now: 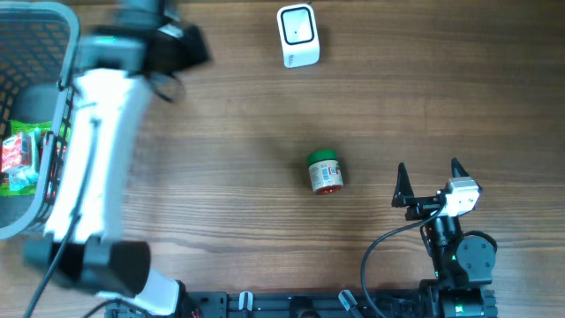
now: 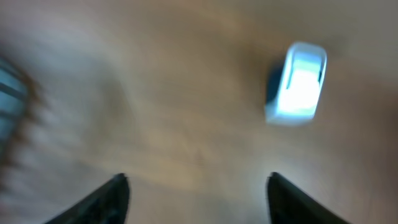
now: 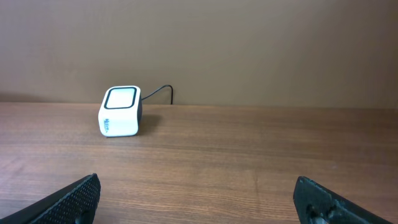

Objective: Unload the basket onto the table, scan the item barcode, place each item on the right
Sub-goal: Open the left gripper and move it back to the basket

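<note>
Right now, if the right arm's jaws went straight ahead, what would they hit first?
Probably nothing: the right gripper points over bare table, with the white scanner off to its left and the jar out of line. Only the far wall lies ahead, distance unclear.

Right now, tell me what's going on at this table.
Nothing is held at this moment. The small green-lidded jar lies on its side mid-way across the wooden table, apart from both arms. The left gripper is open and empty, reached out between the grey wire basket and the white box-shaped barcode scanner; its view is blurred. The right gripper sits wide open near its base. The jar is not yet at the scanner.
</note>
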{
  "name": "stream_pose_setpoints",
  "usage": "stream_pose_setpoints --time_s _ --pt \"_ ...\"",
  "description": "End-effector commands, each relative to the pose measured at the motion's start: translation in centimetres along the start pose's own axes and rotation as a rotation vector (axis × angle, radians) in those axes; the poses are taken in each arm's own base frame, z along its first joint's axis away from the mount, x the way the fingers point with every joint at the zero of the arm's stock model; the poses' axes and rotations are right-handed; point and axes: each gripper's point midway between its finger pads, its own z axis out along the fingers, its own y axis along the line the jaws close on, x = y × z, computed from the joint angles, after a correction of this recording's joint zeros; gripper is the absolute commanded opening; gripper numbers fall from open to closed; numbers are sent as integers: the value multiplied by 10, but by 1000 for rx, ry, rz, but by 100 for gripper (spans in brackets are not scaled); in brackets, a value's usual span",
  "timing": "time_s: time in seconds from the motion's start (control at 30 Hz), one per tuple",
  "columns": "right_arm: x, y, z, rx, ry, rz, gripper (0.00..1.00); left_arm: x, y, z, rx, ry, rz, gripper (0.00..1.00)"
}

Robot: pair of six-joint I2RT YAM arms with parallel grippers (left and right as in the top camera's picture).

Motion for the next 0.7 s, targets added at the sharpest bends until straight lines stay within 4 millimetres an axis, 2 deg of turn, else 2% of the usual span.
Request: stream_pose_setpoints --time_s 0.0,0.03,0.13,0.3,0.37,0.47,0.57,0.67 --pt "0 -3 0 14 -3 14 100 -58 62 -68 -107 -219 14 96" --pt "0 -3 0 14 -3 14 100 -65 76 -78 -132 -247 3 100" --pt "0 -3 0 14 -3 14 100 -79 132 -109 -245 -319 -29 100" --pt "0 -3 0 14 -3 14 100 -76 224 -134 -428 -307 -65 100" --pt "0 -3 0 14 -3 14 100 -69 257 -136 -488 -265 -78 100" --pt "0 -3 0 14 -2 14 100 -55 295 -134 -546 -192 -101 100" --pt "0 -3 0 14 -3 14 100 -43 323 -128 -576 -136 -153 100" --pt "0 -3 0 14 -3 14 100 -31 340 -117 -586 -72 -173 100"
